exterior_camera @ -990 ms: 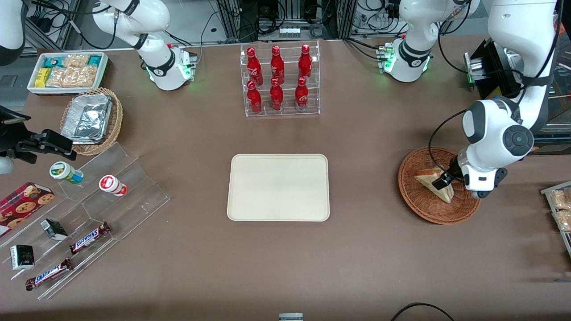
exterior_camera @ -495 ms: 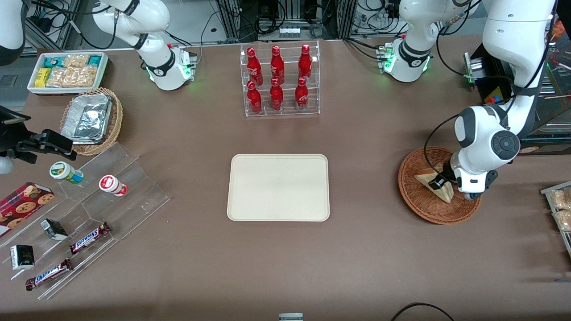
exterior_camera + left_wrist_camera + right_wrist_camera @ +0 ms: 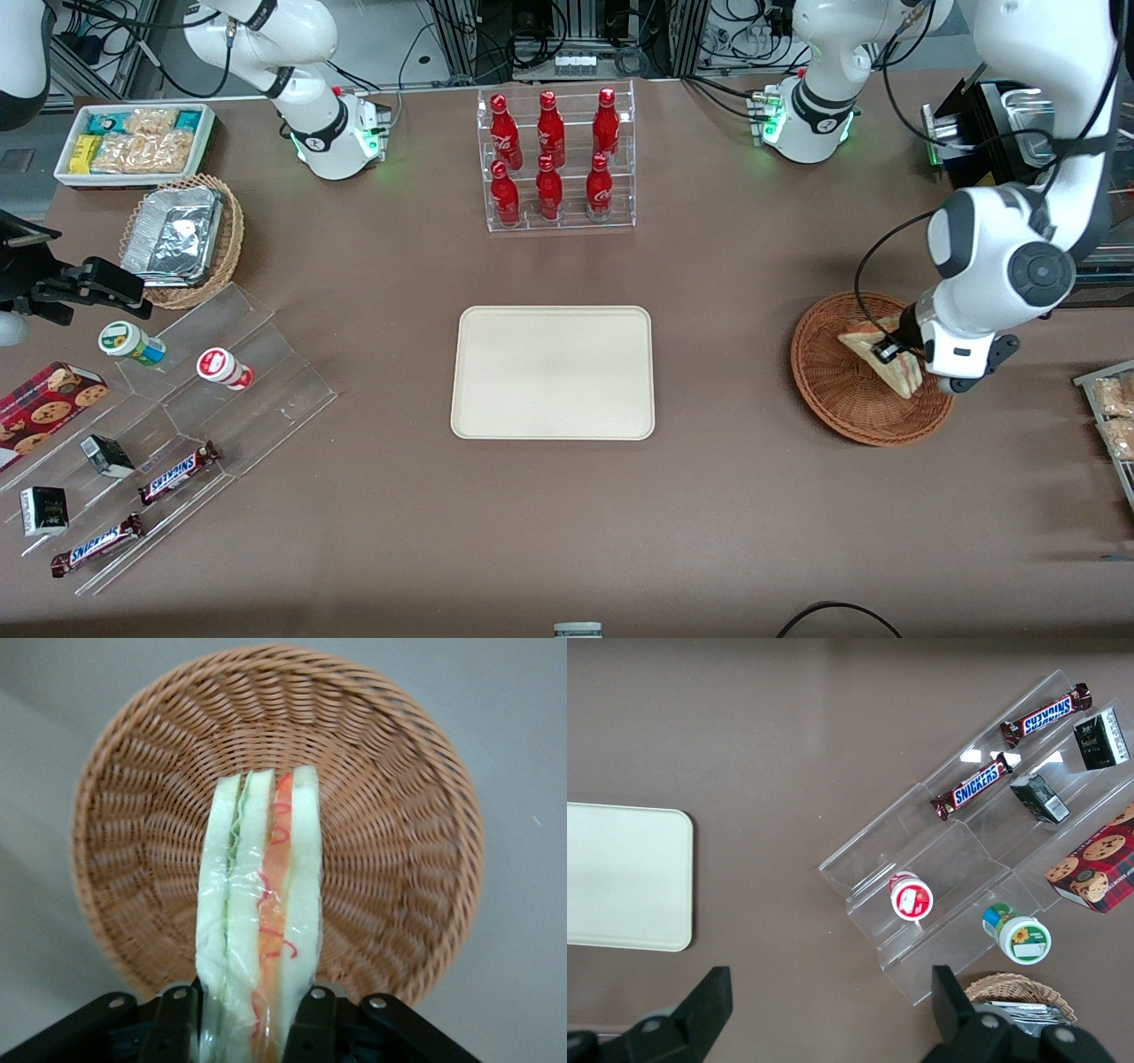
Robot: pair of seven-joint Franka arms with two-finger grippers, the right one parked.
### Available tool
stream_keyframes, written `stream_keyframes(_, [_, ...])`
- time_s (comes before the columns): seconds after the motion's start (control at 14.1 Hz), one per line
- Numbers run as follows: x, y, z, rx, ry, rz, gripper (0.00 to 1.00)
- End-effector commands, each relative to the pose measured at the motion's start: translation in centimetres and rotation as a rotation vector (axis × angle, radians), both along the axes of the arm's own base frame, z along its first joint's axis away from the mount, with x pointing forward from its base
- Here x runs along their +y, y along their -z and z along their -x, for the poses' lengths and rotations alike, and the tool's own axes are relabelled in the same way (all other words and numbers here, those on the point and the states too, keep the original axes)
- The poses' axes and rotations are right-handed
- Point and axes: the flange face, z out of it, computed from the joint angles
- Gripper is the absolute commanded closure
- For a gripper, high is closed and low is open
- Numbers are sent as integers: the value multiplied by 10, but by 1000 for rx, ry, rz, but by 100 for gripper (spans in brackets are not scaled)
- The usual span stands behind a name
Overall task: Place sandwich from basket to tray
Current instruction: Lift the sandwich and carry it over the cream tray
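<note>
My tray point(image 3: 553, 372) is the biggest thing I care about. It is flat, cream and smooth, with round corners and a low rim, and nothing is on it. It lies well apart from my basket point(image 3: 837, 399), which sits toward the working arm's end of the table. The basket is round and shallow, woven from brown wicker, so it is bumpy all over.

My gripper point(image 3: 252, 1010) hangs above the basket, and its 2 fingers point(image 3: 180, 1014) are squeezed on the sandwich point(image 3: 257, 904). The sandwich is a soft wedge of pale bread in shiny clear wrap, with green and red layers showing on its edge. I think it is lifted a little off the wicker.

To do this step well, I should lift it straight up until it clears the basket rim. I should squeeze gently, because soft bread squashes and shiny wrap can slip. Then I should carry it slowly over to the tray.
</note>
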Motion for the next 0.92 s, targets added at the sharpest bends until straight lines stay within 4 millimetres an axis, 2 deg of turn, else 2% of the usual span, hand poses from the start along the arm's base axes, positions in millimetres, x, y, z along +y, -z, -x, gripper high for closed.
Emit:
stream_keyframes(0.0, [-41, -40, -10, 23, 141, -40, 67])
stream_keyframes(0.07, [-63, -44, -13, 9, 174, -36, 67])
stream_keyframes(0.21, [-119, -41, -19, -13, 264, -25, 68])
stream_keyframes(0.42, [-203, -26, -26, -20, 380, -1, 68])
stream_keyframes(0.49, [-224, -26, -30, -32, 386, 37, 69])
stream_keyframes(0.71, [-303, -1, -21, -39, 486, 80, 66])
stream_keyframes(0.78, [-333, 10, -12, -53, 521, 82, 66])
stream_keyframes(0.85, [-351, 21, -3, -61, 547, 86, 67])
